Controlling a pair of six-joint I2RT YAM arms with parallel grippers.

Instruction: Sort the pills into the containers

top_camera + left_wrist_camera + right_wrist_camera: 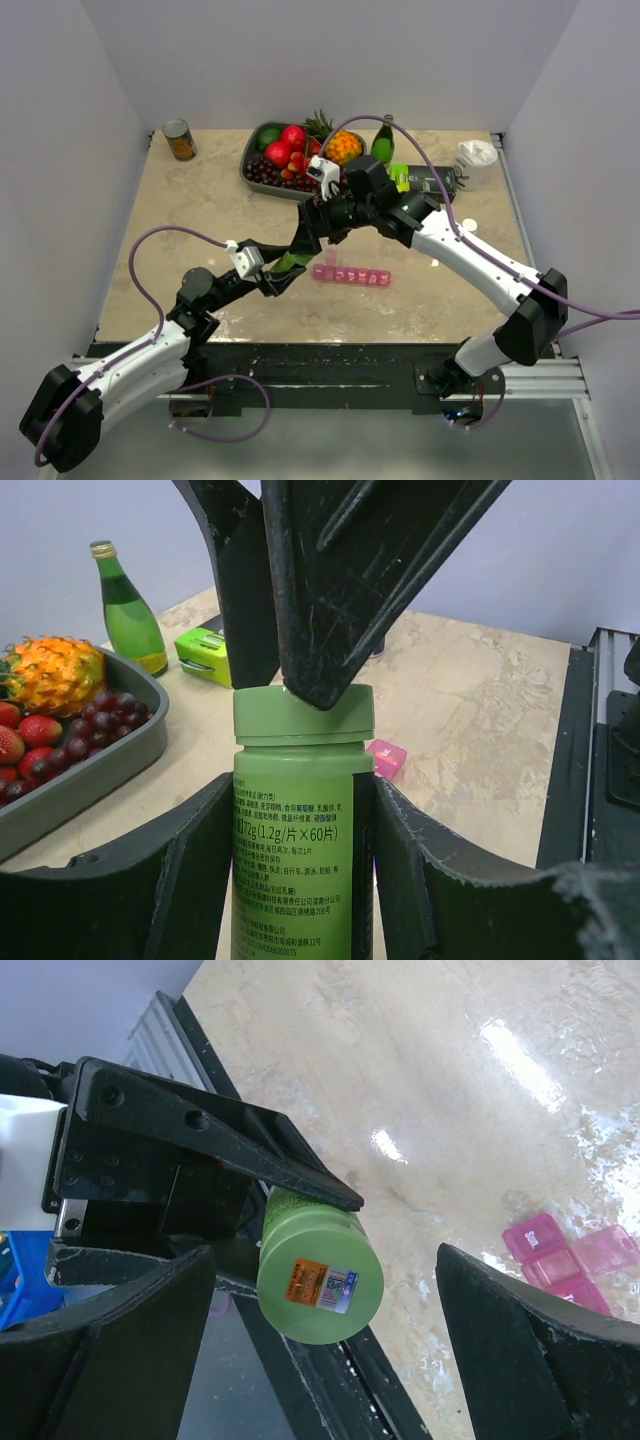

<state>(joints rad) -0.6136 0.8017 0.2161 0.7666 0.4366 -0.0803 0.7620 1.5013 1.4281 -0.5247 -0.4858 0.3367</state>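
The left gripper (302,895) has its matte black jaws clamped on the lower body of a light green plastic bottle (300,800), a smooth cylinder with a label of fine dark print and a wider round cap. From the right wrist the cap's side looks finely ribbed, and its flat top carries a small square sticker in orange and blue. The right gripper (322,1255) has its jaws spread wide, one broad wedge-shaped finger on each side of the cap with clear gaps between. On the top view, the pill organizer (351,275), a narrow strip of small square translucent pink compartments, lies flat near the middle of the bench (200,215), at about 3 o'clock from the bottle and just beside it. The bench is glossy, beige and marble-veined. At 12 o'clock sits a grey rounded tray (246,168) of red fruit and dark grapes.
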